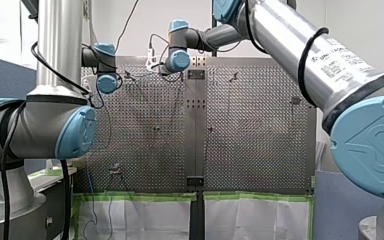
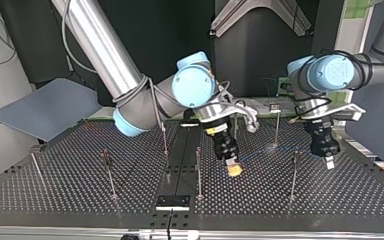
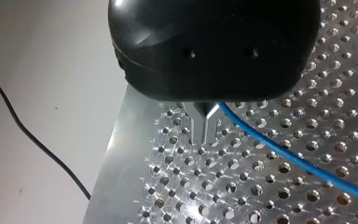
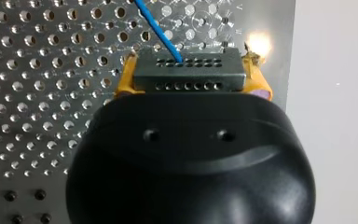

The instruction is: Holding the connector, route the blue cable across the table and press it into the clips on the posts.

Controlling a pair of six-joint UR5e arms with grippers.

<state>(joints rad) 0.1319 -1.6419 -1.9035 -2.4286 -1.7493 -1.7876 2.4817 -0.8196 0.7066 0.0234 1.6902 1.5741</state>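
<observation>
In the right wrist view, my right gripper (image 4: 189, 74) is shut on a dark grey connector (image 4: 186, 81), with a yellow pad (image 4: 123, 81) on each side. The blue cable (image 4: 161, 32) leaves the connector's face over the perforated table (image 4: 37, 70). In the top view this gripper (image 2: 234, 170) hangs low near the middle. From there the blue cable (image 2: 270, 150) runs toward my left gripper (image 2: 330, 161). The left wrist view shows its metal fingers (image 3: 198, 126) shut just above the plate. The blue cable (image 3: 298, 161) passes close beside them; a pinch cannot be made out.
Several thin posts stand on the table, among them one (image 2: 198, 172) beside my right gripper, one (image 2: 293, 175) near my left and one (image 2: 110, 175) further along. A grey panel (image 2: 45, 112) leans at the top view's left. The plate's edge (image 3: 112, 154) is near my left gripper.
</observation>
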